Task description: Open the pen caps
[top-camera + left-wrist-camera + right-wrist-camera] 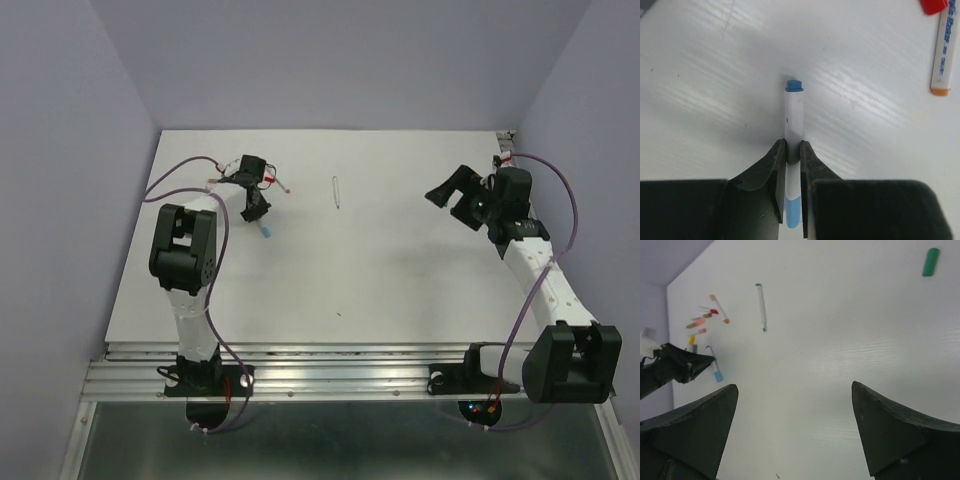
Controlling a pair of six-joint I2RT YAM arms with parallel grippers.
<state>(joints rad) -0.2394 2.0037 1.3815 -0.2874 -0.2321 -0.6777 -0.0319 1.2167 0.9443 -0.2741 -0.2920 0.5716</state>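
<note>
Lavender walls are enclosing a white worktop [400,290] in the overhead view, where the left arm [185,250] is reaching toward the far-left corner onto a blue-capped pen [268,231]. The right arm [535,265] is hovering near the far-right corner, and a lone pen [338,190] is lying by the middle of the far edge. From the left wrist, the left jaws are pinching that blue-capped pen's white body from both sides. Its light blue cap [792,212] is sitting just behind the grip, nearer the camera, and a darker blue end plug [794,86] is pointing away. An orange-ended pen [943,55] and a red cap [932,5] are lying at the upper right. From the right wrist, the right jaws are standing wide apart with nothing between them, a loose green cap [930,261] is resting alone, and a green-tipped pen [760,304] is lying farther off, seemingly uncapped. By its looks the blue cap is going to feel light, stiff and slick, a short press-fit sleeve. The free jaws are probably needing to take it across its sides and pull straight along the pen, since a skewed tug is likely to slip.
</note>
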